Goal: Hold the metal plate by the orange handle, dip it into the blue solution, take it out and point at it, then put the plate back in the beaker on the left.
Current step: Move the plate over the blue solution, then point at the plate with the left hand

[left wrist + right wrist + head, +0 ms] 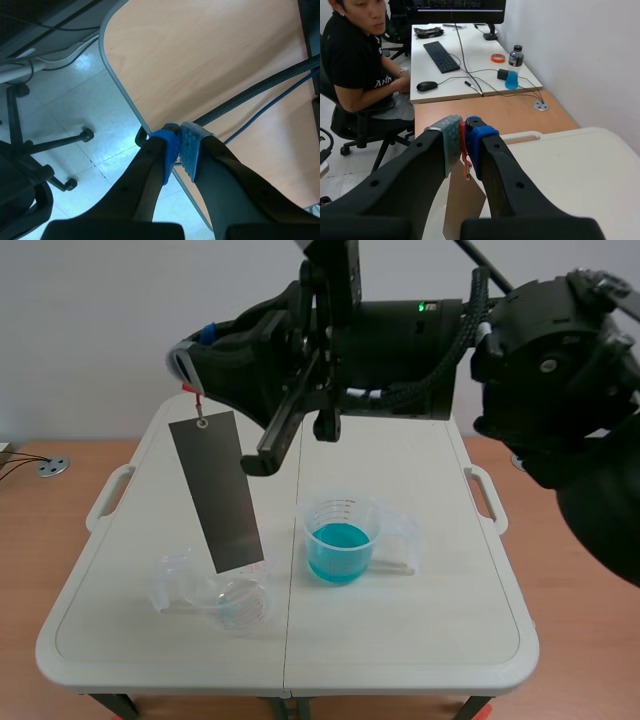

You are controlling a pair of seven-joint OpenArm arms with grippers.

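A grey metal plate hangs tilted from its orange handle over the table's left half. My right gripper, on the arm that crosses high above the table, is shut on that handle. The right wrist view shows the handle pinched between my right gripper's pads, with the plate hanging below. The plate's lower edge reaches the empty clear beaker; I cannot tell whether it is inside. The beaker of blue solution stands at the table's middle. My left gripper is shut on nothing, off the table.
The white folding table has handles on both sides. Under my left gripper are a wooden desk, cables and the floor. A seated person and a white desk with a keyboard lie beyond the table.
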